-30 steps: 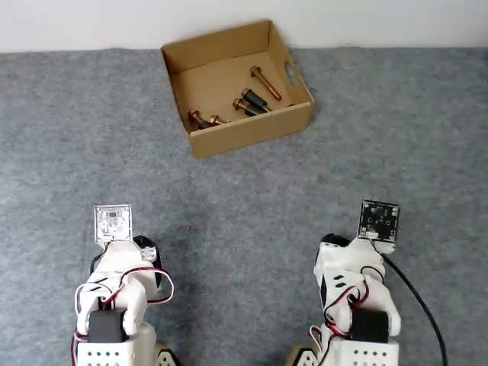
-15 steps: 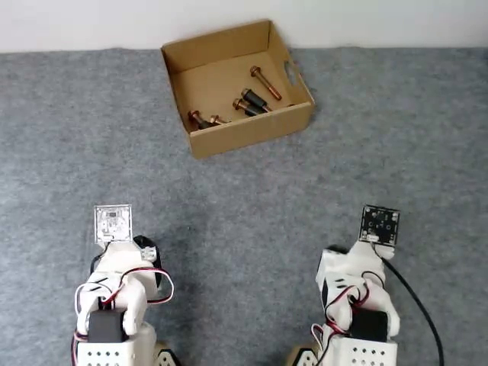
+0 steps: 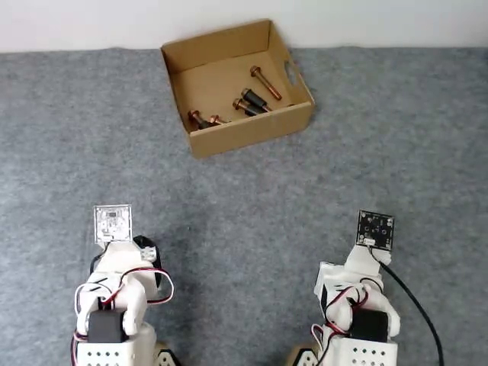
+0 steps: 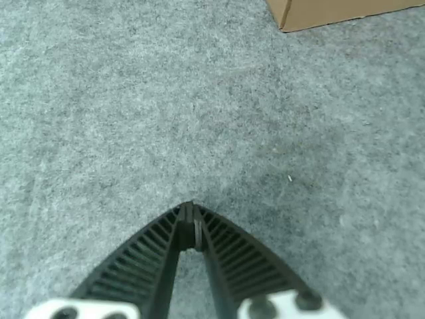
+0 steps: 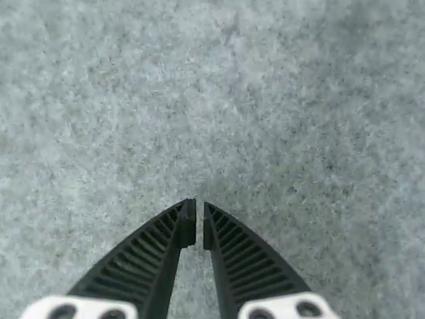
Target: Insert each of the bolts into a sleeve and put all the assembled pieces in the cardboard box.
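Note:
The cardboard box (image 3: 232,133) stands at the far middle of the grey carpet. Inside it lie several copper bolts in dark sleeves: one (image 3: 265,82) near its right wall, two (image 3: 251,104) in the middle, others (image 3: 203,120) against the front wall. My left gripper (image 4: 189,214) is shut with nothing in it and hovers over bare carpet, with a corner of the box (image 4: 332,12) far ahead. My right gripper (image 5: 199,207) is also shut and holds nothing, low over the carpet. Both arms, left (image 3: 114,290) and right (image 3: 358,297), are folded back near the front edge.
Grey carpet (image 3: 244,198) covers the table between the arms and the box. A white wall (image 3: 91,23) runs along the back edge. The right arm's black cable (image 3: 415,301) trails off toward the front right.
The right arm has drawn back slightly toward its base, its wrist camera shifting nearer the front edge. The left arm, the box and the bolts have not moved.

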